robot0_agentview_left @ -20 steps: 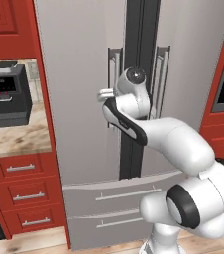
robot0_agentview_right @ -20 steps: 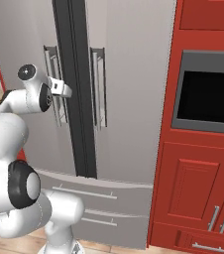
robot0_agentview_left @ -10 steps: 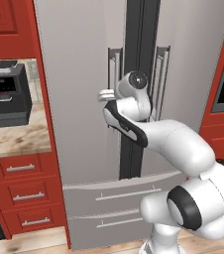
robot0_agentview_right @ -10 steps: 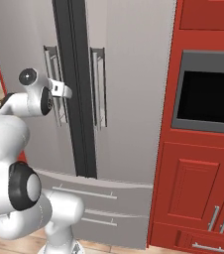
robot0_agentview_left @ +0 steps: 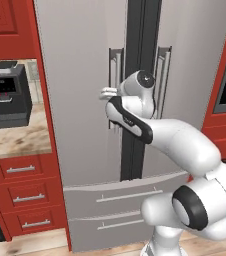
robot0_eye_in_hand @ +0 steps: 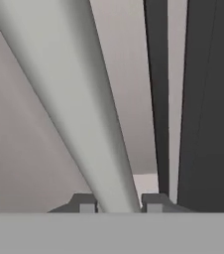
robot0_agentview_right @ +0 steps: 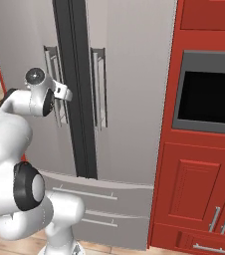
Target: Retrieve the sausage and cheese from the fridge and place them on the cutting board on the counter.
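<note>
The pincer (robot0_eye_in_hand: 116, 202) is pinched on the left door's handle (robot0_eye_in_hand: 79, 99) of the fridge (robot0_agentview_left: 80, 75); in the hand view the two dark fingertips (robot0_eye_in_hand: 86, 202) sit tight against either side of the pale bar, with no gap showing. Both fridge doors are shut, so the sausage and the cheese are presumably inside, hidden from every camera. The cutting board is not visible either; a stretch of the counter (robot0_agentview_left: 15, 142) shows to the left of the fridge, carrying a coffee machine (robot0_agentview_left: 7, 95).

As a judgement: the handle is a rigid, smooth metal bar, likely slick under the pads, so a firm hold square across it is wanted, about mid-height where the pincer sits. The door is heavy and swings on a hinge at its outer edge, so the pull should follow an arc instead of a straight line, or the pads may slide along the bar.

The hand view gives the contact itself: bar between the fingertips, the dark door seam (robot0_eye_in_hand: 156, 89) just beside it. The left base view places the hand (robot0_agentview_left: 110, 94) on the handle at mid-height and shows the counter. The right base view shows the second handle (robot0_agentview_right: 98, 87), untouched, and a dark built-in oven (robot0_agentview_right: 209, 92) in the red cabinets to the right
</note>
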